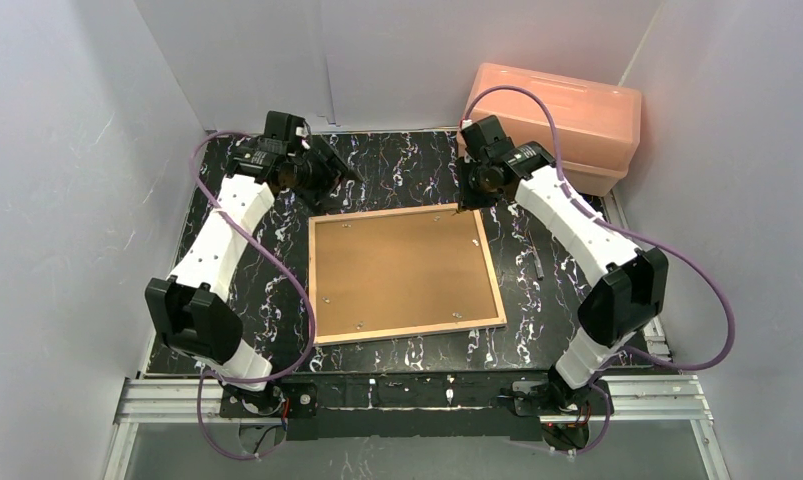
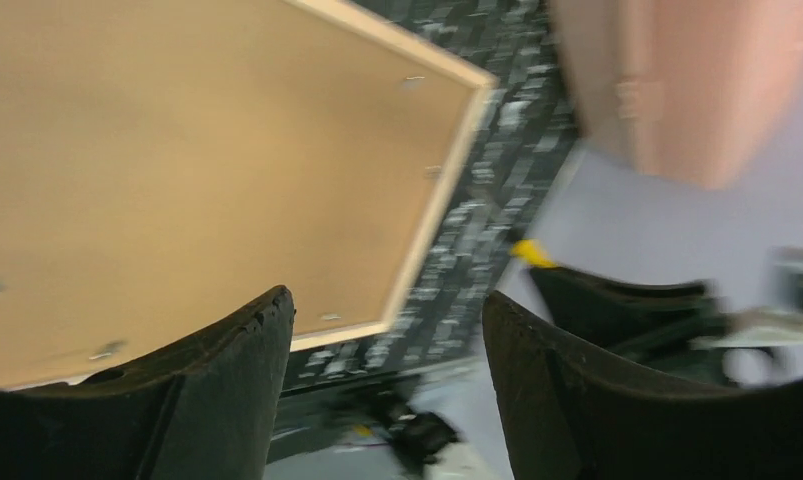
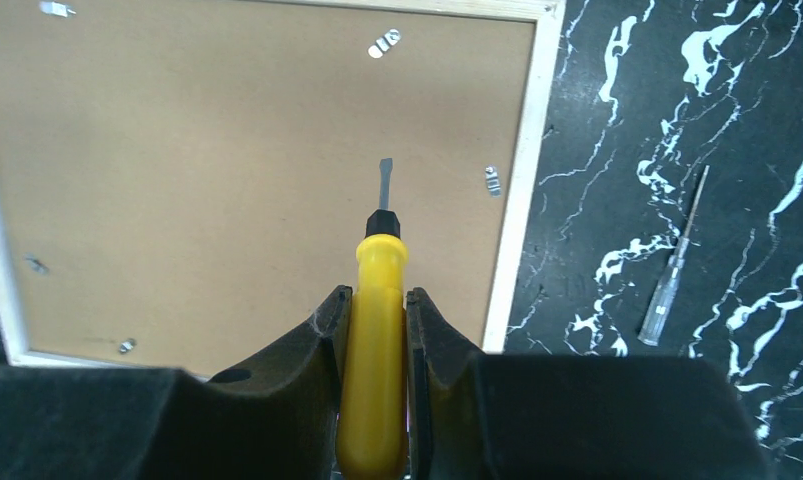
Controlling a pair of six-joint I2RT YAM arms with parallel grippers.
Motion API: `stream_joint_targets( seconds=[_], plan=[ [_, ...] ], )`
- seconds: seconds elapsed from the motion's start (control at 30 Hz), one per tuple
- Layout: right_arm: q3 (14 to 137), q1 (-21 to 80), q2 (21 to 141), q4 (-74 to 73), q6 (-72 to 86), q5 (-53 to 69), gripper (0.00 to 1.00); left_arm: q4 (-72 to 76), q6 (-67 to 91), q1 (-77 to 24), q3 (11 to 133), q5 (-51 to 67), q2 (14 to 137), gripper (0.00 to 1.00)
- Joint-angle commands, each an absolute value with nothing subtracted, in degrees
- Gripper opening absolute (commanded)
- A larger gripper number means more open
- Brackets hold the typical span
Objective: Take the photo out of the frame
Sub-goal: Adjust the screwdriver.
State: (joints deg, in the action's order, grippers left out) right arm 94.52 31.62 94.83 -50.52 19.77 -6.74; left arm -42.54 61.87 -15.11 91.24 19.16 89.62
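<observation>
Top external: frame (image 3: 520, 180) lies face-down mid-desk (image 1: 417, 160), light wood edges up, brown backing board (image 1: 402, 270) filling it; photo hidden beneath, not visible. Right gripper (image 3: 377, 300) at the frame's far right corner, jaws clamped on a yellow-handled screwdriver (image 3: 380, 255), flat blade over the backing board near a metal tab (image 3: 492, 181). Left gripper (image 2: 387, 300) hovers off the far left corner, jaws wide, nothing between. Thin second screwdriver (image 3: 672, 275) on the desk right of the frame. Pink box (image 1: 567, 110) far right.

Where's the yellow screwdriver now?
In the right wrist view, the yellow screwdriver is clamped in the right gripper, tip over the frame near its right edge.
</observation>
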Motion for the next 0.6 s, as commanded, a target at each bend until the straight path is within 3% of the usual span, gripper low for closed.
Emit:
stream_joint_targets(
  seconds=[0.0, 0.3, 0.57],
  plan=[
    [100.0, 31.5, 98.4, -56.9, 15.6, -10.3, 0.01, -58.3, 39.5, -15.3, 88.6, 5.3, 88.5, 0.66],
    [107.0, 31.4, 106.8, -63.5, 13.6, -12.1, 0.01, -54.8, 31.5, -15.3, 76.5, -1.6, 87.7, 0.71],
    [111.1, 31.2, 111.4, -67.5, 13.7, -16.8, 0.01, -54.5, 31.1, -14.8, 74.9, -1.1, 93.3, 0.67]
  ],
)
